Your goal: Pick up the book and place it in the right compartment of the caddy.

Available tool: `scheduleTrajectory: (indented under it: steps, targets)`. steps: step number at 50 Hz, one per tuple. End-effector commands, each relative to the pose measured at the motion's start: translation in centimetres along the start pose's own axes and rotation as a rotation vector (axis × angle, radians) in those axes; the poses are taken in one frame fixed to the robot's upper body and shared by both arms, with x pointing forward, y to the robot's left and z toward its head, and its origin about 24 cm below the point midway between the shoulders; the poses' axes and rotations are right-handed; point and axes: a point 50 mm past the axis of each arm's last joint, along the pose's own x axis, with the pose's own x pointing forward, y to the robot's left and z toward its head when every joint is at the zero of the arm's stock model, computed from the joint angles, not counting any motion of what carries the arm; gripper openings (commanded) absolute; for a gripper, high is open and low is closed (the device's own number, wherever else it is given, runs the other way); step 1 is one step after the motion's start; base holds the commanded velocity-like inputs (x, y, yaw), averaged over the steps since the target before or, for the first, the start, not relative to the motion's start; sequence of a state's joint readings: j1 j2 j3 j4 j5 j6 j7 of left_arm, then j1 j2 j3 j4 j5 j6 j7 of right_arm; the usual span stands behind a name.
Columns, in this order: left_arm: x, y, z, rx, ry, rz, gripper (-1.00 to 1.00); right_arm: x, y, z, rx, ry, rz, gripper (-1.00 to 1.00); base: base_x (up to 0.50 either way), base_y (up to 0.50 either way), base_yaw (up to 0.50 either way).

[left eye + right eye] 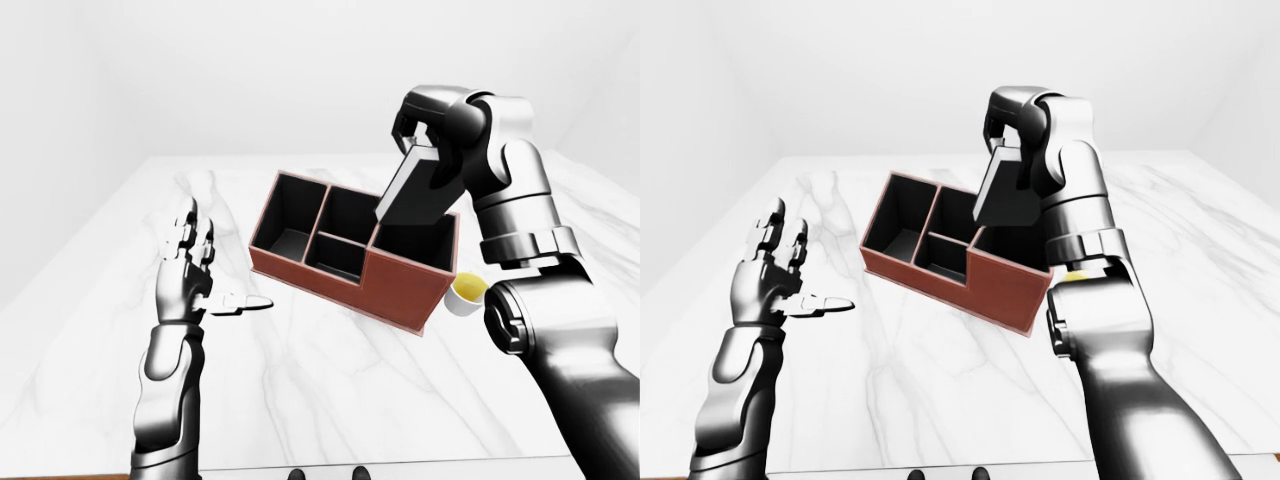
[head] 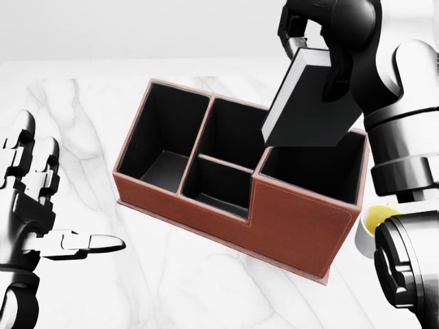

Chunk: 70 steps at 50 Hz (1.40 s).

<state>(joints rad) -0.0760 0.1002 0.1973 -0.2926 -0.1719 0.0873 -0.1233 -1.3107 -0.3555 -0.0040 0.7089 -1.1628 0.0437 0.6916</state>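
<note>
One step of two appears complete: the dark, hard-covered rectangular book with pale page edges (image 2: 312,103) is off the worktop and held aloft by the right hand (image 2: 322,38).

Right hand: fingers closed around the book's upper end; exact contact points partly hidden by the arm.

Book: tilted, lower corner hanging above the right compartment of the reddish-brown leather-look desk caddy with black interior (image 2: 295,226), at about the level of its rim. Whether the corner has crossed the rim cannot be told from these views.

Caddy: four compartments, all showing no contents; resting skewed on the white marble-veined worktop (image 2: 171,288).

Left hand (image 2: 34,205): fingers spread, holding nothing, well apart from the caddy at the head view's left.

Also present: small white bowl with yellow contents (image 1: 466,293), just beside the caddy's right end.

Outstanding, by judgement: lower the book into the right compartment, release, withdraw. The book's slant may catch the divider wall.
</note>
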Motion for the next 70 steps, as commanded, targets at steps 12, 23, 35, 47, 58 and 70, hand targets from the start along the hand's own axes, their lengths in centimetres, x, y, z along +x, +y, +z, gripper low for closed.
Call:
scheduleTrajectory:
  steps: [12,23,35,47,58,70]
  targets:
    - [-0.2,0.4,-0.9,-0.006,0.038,0.009,1.0,2.4,2.0,-1.2,-0.055,0.068,0.005,-1.0,0.0,0.0,0.0]
    - [-0.3,0.6,-1.1,-0.009,0.049,0.012,1.0,2.8,3.2,-1.5,-0.127,0.092,-0.013,-1.0,0.0,0.0,0.0]
    - [-0.4,0.7,-1.3,-0.01,0.058,0.016,1.0,3.1,4.5,-1.6,-0.152,0.102,-0.009,-1.0,0.0,0.0,0.0]
    - [-0.5,1.2,-2.0,-0.014,0.089,0.027,1.0,3.4,6.1,-1.8,-0.15,0.118,0.005,-1.0,0.0,0.0,0.0]
    - [-0.9,1.5,-2.2,-0.012,0.09,0.031,1.0,3.6,7.4,-1.8,-0.153,0.131,0.005,-1.0,0.0,0.0,0.0]
    - [-0.8,1.5,-2.4,-0.015,0.095,0.027,1.0,3.6,7.6,-2.3,-0.161,0.152,-0.022,-1.0,0.0,0.0,0.0]
